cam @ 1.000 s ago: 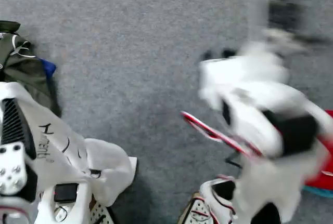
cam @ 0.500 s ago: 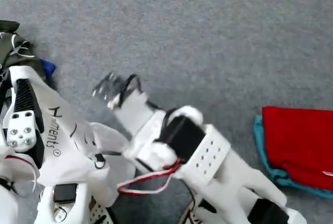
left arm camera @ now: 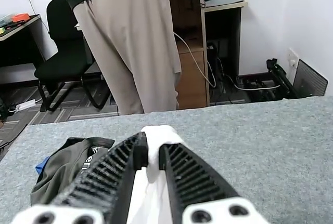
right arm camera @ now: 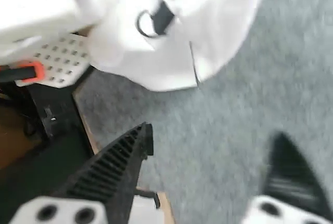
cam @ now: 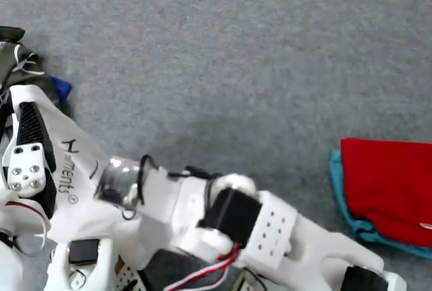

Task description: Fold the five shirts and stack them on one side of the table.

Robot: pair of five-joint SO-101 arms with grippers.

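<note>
Grey felt-looking table, nothing fancy. Starting far left: a dark crumpled shirt with a bit of a blue one peeking out, heaped just behind the white shirt toward the back edge. The white shirt is the one in play. It's bunched up at the front left corner, and the left claw is clamped tight on a fold of it.

The right claw is just beside the white shirt with its jaws wide apart and nothing in them, and that arm is stretched right across the front of the table. Well off to the right of the white shirt sits a folded red shirt on top of a teal one, so that looks like the stack.

What worries me is how crowded those two arms are. If the right claw bites into the bunched part, it could grab several layers, or bump the left arm. And if it tugs hard, the cloth could slip out of the left claw or snag on the arm bases beneath it.
</note>
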